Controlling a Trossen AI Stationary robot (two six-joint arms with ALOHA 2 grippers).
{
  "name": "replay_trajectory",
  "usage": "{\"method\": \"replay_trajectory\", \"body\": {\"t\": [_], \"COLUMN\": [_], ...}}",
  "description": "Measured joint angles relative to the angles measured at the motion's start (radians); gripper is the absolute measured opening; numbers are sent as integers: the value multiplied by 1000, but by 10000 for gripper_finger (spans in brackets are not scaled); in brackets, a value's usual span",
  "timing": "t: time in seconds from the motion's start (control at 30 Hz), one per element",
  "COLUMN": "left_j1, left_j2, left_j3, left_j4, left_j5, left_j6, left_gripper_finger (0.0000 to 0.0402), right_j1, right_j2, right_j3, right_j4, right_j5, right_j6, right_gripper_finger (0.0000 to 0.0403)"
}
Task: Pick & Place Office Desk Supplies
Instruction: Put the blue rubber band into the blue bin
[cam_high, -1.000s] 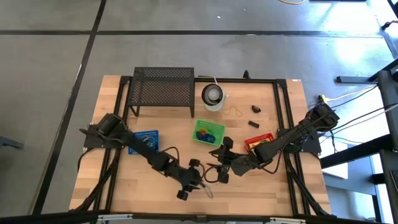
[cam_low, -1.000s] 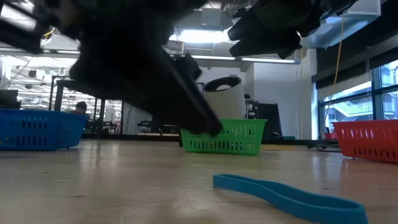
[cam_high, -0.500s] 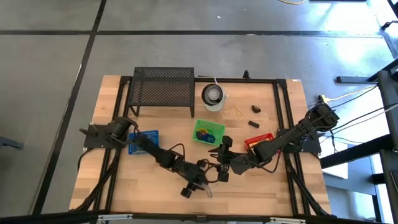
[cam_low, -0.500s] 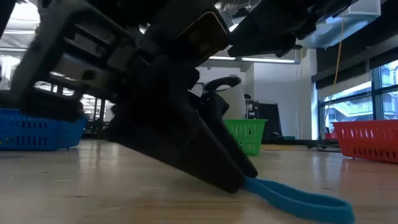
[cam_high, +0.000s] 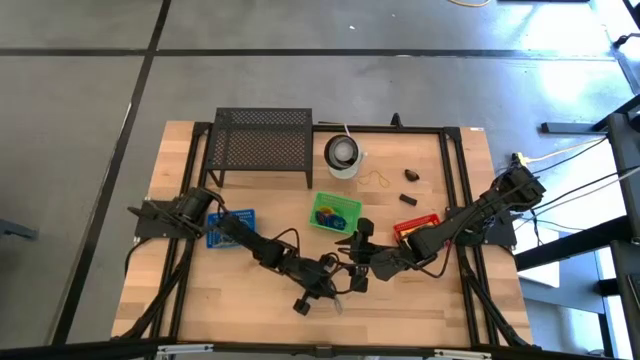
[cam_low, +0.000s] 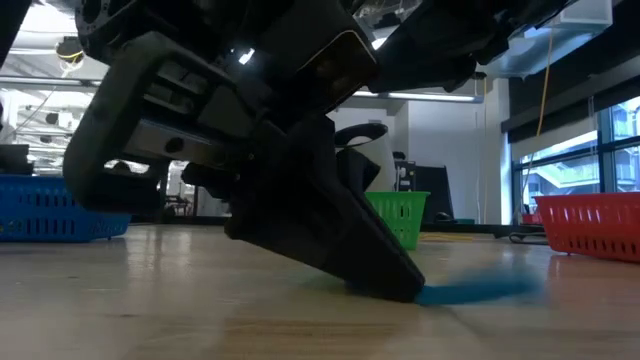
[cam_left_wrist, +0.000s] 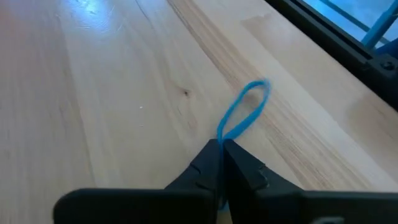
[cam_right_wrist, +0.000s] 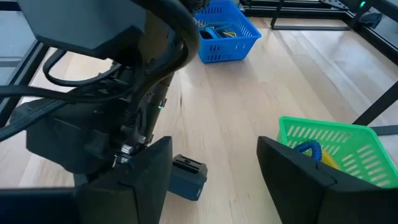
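A blue rubber loop (cam_left_wrist: 244, 109) lies on the wooden table near its front edge. My left gripper (cam_left_wrist: 221, 149) is down at the table there, shut on one end of it; the low view shows its fingers (cam_low: 385, 275) slanting to the tabletop with the loop (cam_low: 480, 290) stretching beyond them. From above, my left gripper (cam_high: 330, 298) sits front centre. My right gripper (cam_high: 350, 262) hovers just beside it, open and holding nothing (cam_right_wrist: 214, 180). More supplies lie in the green basket (cam_high: 335, 212) and the blue basket (cam_high: 232, 225). My left gripper pinches the blue loop's nearer end (cam_left_wrist: 222, 138) between its two fingertips. The fingers come slanting down from the table's left. The rest of the loop runs on past the fingertips, its far rounded end (cam_left_wrist: 260, 86) low over or on the wood.
A red basket (cam_high: 418, 225) stands right of centre. At the back are a black mesh rack (cam_high: 262, 140) and a white cup (cam_high: 343, 153). A yellow band (cam_high: 376, 180) and two black clips (cam_high: 410, 175) lie loose behind the red basket. The two grippers stand close together.
My left gripper has moved toward the table's right edge and down to the blue loop, then shut on its nearer end. The loop has shifted on the table and shows blurred in the low view.
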Motion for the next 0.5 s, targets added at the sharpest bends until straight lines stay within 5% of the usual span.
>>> {"method": "replay_trajectory", "body": {"t": [0.23,0.5], "left_j1": [-6,-48], "left_j2": [-89,-315], "left_j3": [-8,-6], "left_j4": [-133,-447], "left_j5": [-80,-317], "left_j6": [-47,-115], "left_gripper_finger": [5,5], "right_j1": [0,-2], "right_j2": [0,0], "right_j3": [0,0], "right_j4": [-1,-8], "right_j5": [0,3], "right_j6": [0,-19], "right_gripper_finger": [238,238]}}
